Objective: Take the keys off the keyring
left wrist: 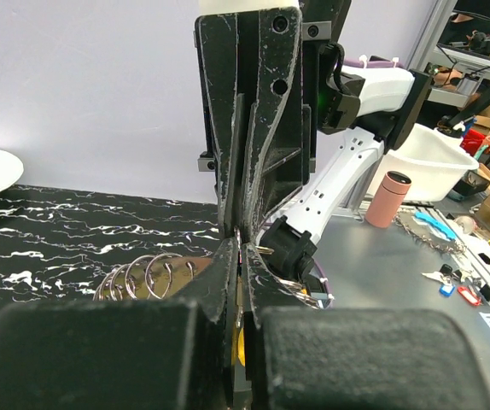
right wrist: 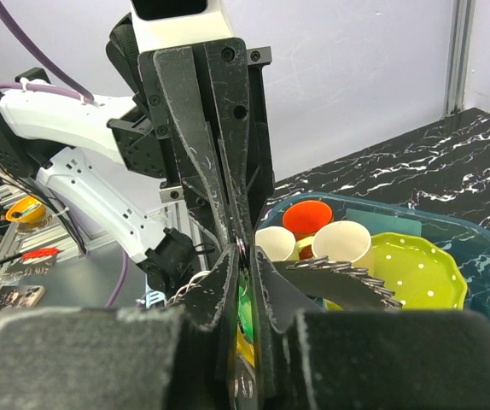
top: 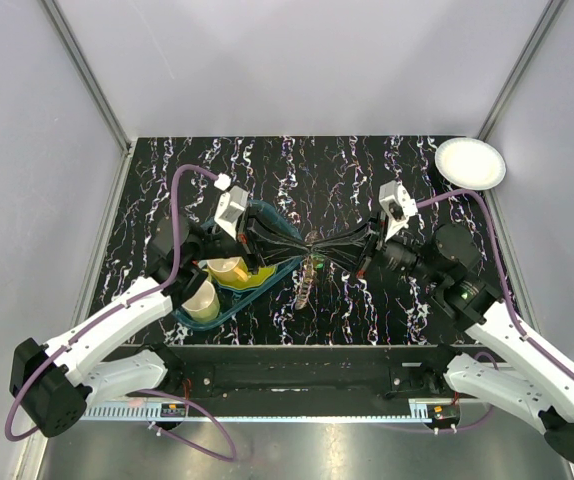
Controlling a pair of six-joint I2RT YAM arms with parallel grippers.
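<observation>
The keyring [top: 307, 282] trails from the pinch point toward the near edge of the marbled surface [top: 397, 300]. Just beyond it, the left gripper [top: 305, 244] and right gripper [top: 329, 246] meet tip to tip. The left fingers are fully closed and the right fingers all but closed, each nipping the keyring's upper end. A white plate [top: 470, 162] occupies the far right corner.

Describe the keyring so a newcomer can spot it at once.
High above the black marbled table, just right of the teal tray, the left pincer and right pincer meet tip to tip. The keyring trails from that point toward the arms' bases: the only mottled brown-and-silver coil, unlike the tray's plain cups.
</observation>
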